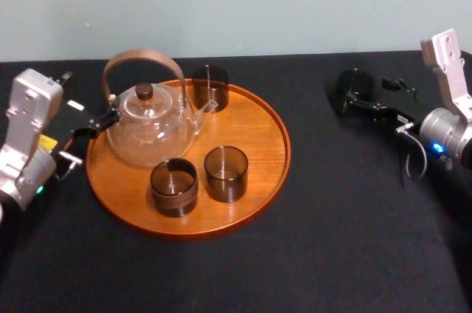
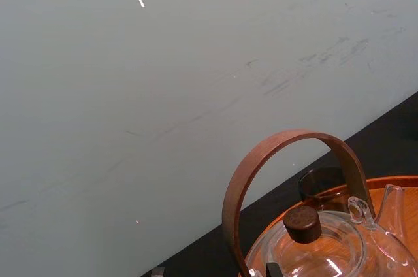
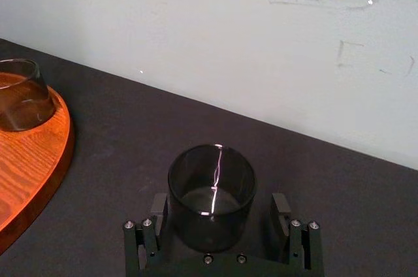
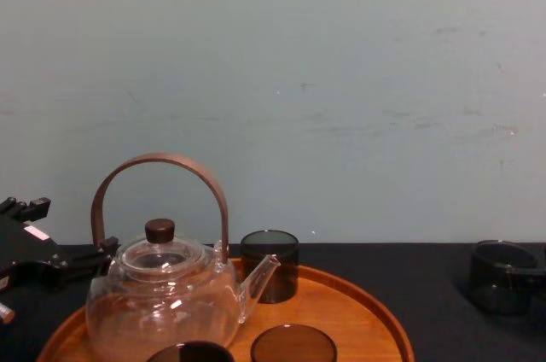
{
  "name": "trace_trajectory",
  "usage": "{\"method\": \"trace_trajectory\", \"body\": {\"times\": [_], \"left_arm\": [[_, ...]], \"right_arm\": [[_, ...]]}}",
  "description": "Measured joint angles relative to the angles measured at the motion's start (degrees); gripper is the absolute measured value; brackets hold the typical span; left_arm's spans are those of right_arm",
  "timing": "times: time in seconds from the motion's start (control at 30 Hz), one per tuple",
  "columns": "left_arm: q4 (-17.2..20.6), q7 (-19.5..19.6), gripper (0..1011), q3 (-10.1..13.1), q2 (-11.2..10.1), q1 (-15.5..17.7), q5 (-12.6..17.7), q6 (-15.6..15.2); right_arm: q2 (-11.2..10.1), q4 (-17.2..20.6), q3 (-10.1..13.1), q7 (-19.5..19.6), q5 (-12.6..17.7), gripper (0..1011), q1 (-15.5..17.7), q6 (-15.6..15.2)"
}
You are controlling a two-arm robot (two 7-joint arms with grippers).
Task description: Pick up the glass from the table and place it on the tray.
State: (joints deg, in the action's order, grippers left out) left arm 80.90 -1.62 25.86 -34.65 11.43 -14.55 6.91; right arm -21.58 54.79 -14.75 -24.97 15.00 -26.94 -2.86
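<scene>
Right gripper (image 3: 221, 215) straddling, unclenched, dark smoked cylindrical glass (image 3: 212, 182) right of round orange-brown wooden tray (image 1: 254, 125), left gripper (image 1: 94, 127) idling at tray's left rim, grip open.

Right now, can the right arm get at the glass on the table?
Probably yes. The right gripper straddles the glass, with an open finger on either side and small gaps. Nothing stands between them on the table. The left gripper sits by the tray's left rim.
</scene>
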Motion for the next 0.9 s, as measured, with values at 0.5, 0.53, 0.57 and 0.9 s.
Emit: {"method": "trace_trajectory", "body": {"times": [0.5, 0.53, 0.57, 0.9], "left_arm": [[0.0, 0.0, 1009, 0.0, 0.0, 0.0, 0.0, 0.0], [0.0, 0.0, 1009, 0.0, 0.0, 0.0, 0.0, 0.0], [0.0, 0.0, 1010, 0.0, 0.0, 0.0, 0.0, 0.0], [0.0, 0.0, 1010, 0.0, 0.0, 0.0, 0.0, 0.0]], "right_arm": [[2.64, -8.63, -1.48, -1.53, -1.91, 1002, -5.49, 3.66], [2.75, -8.98, -1.51, -1.68, -1.99, 1002, -5.71, 3.97], [2.84, -9.28, -1.53, -1.77, -2.03, 1003, -5.91, 4.17], [3.94, -12.15, -1.68, -2.32, -2.92, 1002, -7.9, 6.34]]}}
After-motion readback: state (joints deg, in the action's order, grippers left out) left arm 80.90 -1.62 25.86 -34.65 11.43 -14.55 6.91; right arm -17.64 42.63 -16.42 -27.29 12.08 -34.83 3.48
